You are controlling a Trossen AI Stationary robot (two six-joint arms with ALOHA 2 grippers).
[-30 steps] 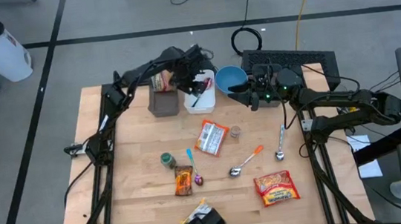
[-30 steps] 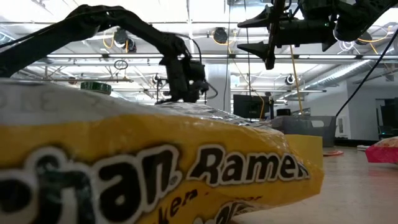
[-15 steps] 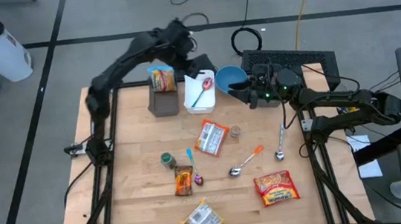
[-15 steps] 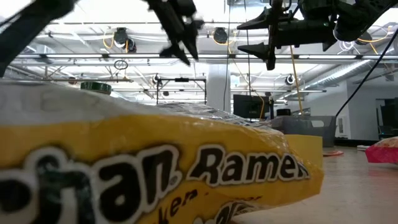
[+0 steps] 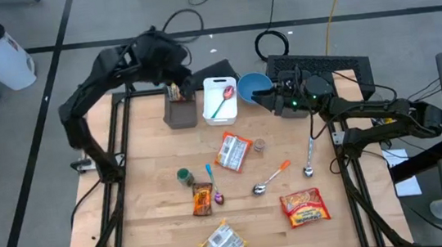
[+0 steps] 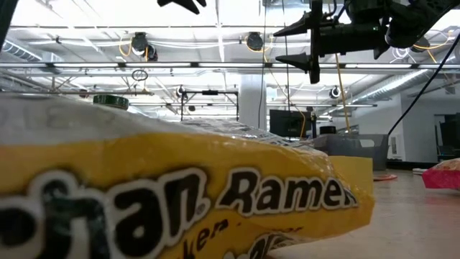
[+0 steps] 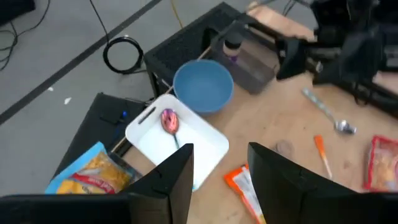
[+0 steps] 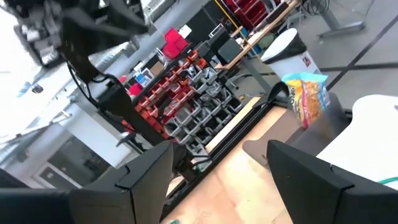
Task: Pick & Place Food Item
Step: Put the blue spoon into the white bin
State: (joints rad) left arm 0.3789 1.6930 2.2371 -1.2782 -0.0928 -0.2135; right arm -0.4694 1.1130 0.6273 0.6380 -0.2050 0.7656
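Table: wooden table [image 5: 149,221], many packets loose.
Done: chip bag [image 5: 175,90] stands in brown box [image 5: 179,115], upper left.
Left gripper [image 7: 217,171]: half open, empty.
Right gripper [image 5: 253,97]: wide, empty, waits over blue bowl [image 5: 255,84].

From the low view, my ramen packet [image 6: 180,194] fills the lower frame, cropped, hiding the table behind.

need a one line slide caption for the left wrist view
Left gripper open above white tray holding a spoon, blue bowl beside.

Wooden table [image 5: 146,197]: snack packets [image 5: 304,207], spoons [image 5: 308,162], containers [image 5: 220,100].
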